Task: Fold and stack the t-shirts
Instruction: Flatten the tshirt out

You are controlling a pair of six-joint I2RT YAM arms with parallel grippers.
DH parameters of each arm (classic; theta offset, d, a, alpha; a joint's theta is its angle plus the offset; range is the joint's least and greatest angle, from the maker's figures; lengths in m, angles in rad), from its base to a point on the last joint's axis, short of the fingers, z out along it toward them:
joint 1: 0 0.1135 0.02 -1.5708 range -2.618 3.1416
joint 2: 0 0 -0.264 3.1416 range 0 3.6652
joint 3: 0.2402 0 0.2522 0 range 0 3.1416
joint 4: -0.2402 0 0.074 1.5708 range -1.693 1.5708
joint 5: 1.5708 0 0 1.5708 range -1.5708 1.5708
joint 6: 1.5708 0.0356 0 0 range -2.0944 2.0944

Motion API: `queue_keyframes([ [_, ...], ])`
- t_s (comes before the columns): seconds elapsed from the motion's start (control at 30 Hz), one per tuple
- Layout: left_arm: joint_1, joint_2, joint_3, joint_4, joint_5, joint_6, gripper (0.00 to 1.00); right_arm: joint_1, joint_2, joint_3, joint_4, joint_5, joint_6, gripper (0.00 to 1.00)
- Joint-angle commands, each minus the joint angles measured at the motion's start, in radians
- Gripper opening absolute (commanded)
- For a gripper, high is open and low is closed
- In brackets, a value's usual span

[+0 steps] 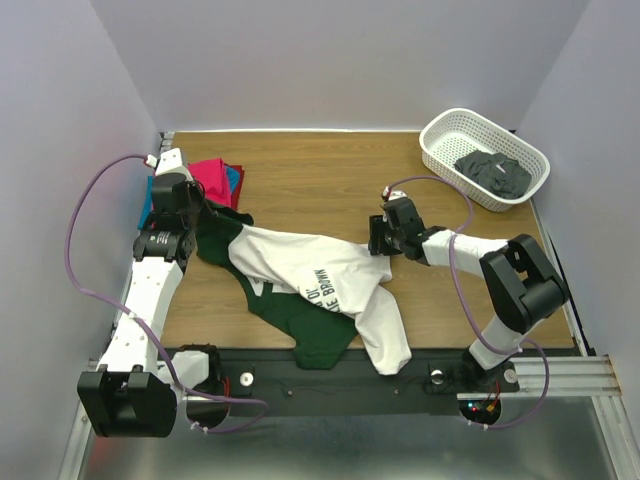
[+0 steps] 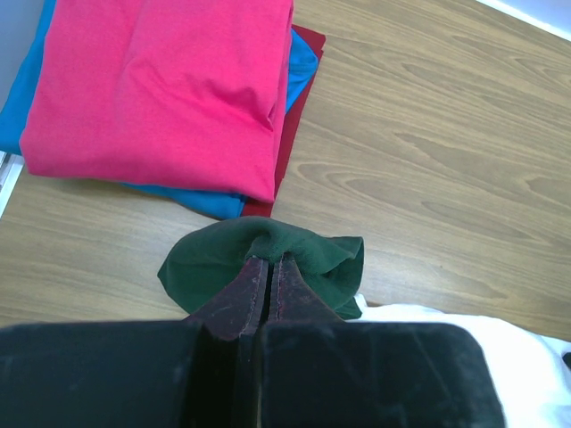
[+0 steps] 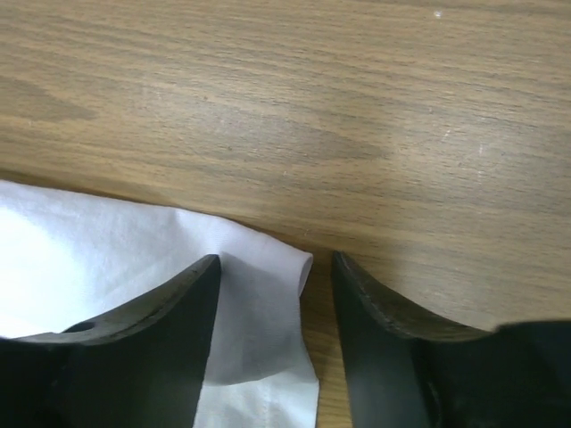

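Nearest me, the white shirt (image 1: pixel 310 275) lies crumpled, not yet folded. One white end droops over the near edge of the table (image 1: pixel 320 180), with a green part beside it. Its long axis runs on a diagonal, from near-right up to far-left.

Right gripper (image 3: pixel 277 267): jaws spread, down low at the shirt's right side. A white corner of cloth sits between them, mostly under the finger on the left of the wrist view, and it isn't pinched. There's bare wood just beyond. The right arm is clearly the nearer one to this corner, so I'd guess closing here is the next move.

Left gripper (image 2: pixel 268 263): jaws pressed together, pinching the green sleeve (image 2: pixel 268 254) at the far-left end.

Just beyond it is the folded stack (image 2: pixel 161 89), magenta on top, then blue, then red. It's close to the sleeve but not touching.

Far right corner: basket (image 1: pixel 430 150) holding a dark cloth (image 1: pixel 493 172), well apart from everything else.
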State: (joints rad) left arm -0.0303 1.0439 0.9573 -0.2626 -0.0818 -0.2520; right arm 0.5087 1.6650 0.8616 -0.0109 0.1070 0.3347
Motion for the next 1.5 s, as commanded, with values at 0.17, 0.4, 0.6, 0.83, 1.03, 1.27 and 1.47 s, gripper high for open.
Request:
queue_keyframes([
  [0.17,0.006,-0.008,-0.005,0.037,0.005,0.014,0.0,-0.006,0.042,0.02,0.054,-0.053,-0.014,0.08],
  [0.4,0.006,-0.019,0.081,0.057,0.036,-0.021,0.0,-0.015,-0.105,0.155,-0.024,0.003,-0.089,0.0],
  [0.6,0.006,-0.007,0.271,0.092,0.077,-0.075,0.0,-0.024,-0.235,0.35,-0.11,0.094,-0.207,0.0],
  [0.83,0.006,-0.01,0.469,0.128,0.168,-0.05,0.0,-0.029,-0.349,0.522,-0.155,0.117,-0.309,0.0],
  [1.03,0.006,-0.033,0.67,0.082,0.325,0.002,0.0,-0.027,-0.549,0.593,-0.216,0.053,-0.384,0.0],
  [1.27,0.006,-0.028,0.972,-0.098,0.451,0.008,0.0,-0.027,-0.729,0.724,-0.326,-0.041,-0.375,0.0],
  [1.47,0.006,-0.03,1.223,-0.138,0.588,-0.056,0.0,-0.027,-0.806,0.844,-0.383,-0.101,-0.359,0.0],
])
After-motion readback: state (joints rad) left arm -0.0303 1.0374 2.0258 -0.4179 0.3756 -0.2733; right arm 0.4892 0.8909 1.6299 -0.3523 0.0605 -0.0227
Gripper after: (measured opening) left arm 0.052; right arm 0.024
